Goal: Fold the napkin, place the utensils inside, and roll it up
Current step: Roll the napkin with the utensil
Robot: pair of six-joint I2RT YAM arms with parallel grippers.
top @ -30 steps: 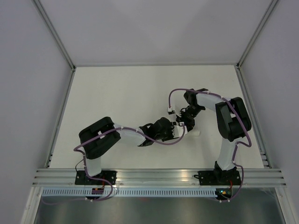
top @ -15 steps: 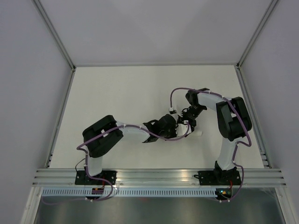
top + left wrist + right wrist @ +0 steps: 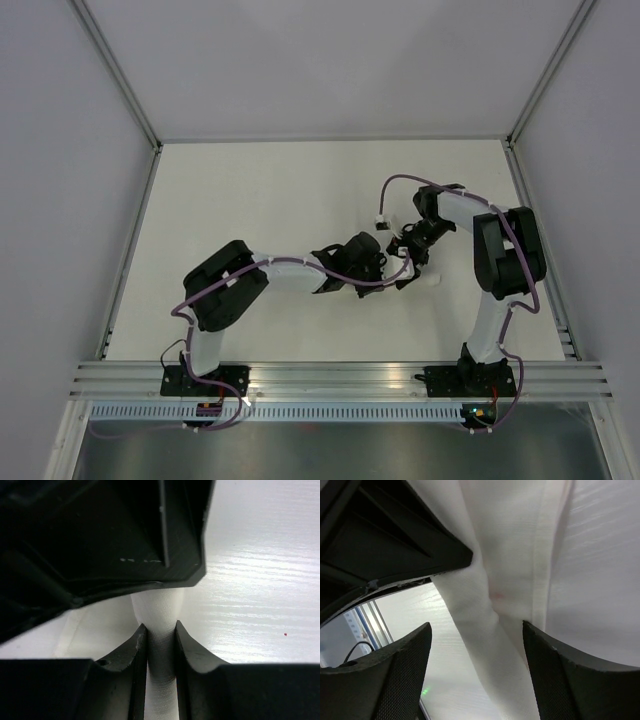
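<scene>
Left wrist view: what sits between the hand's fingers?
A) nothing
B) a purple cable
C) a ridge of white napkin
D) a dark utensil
C: the left hand has its two dark fingers pressed against either side of a narrow ridge of white napkin.

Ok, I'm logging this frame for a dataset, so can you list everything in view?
napkin: one, white, bunched into a roll, right of centre
utensils: none visible
table: one, off-white, under everything
walls: three, pale grey, left, far and right
rail: one, silver, near edge
cables: purple, along both arms
left arm: one, black and white, base on the rail
right arm: one, black and white, base on the rail
left gripper: one, black, shut on the napkin
right gripper: one, black, open, straddling the napkin
</scene>
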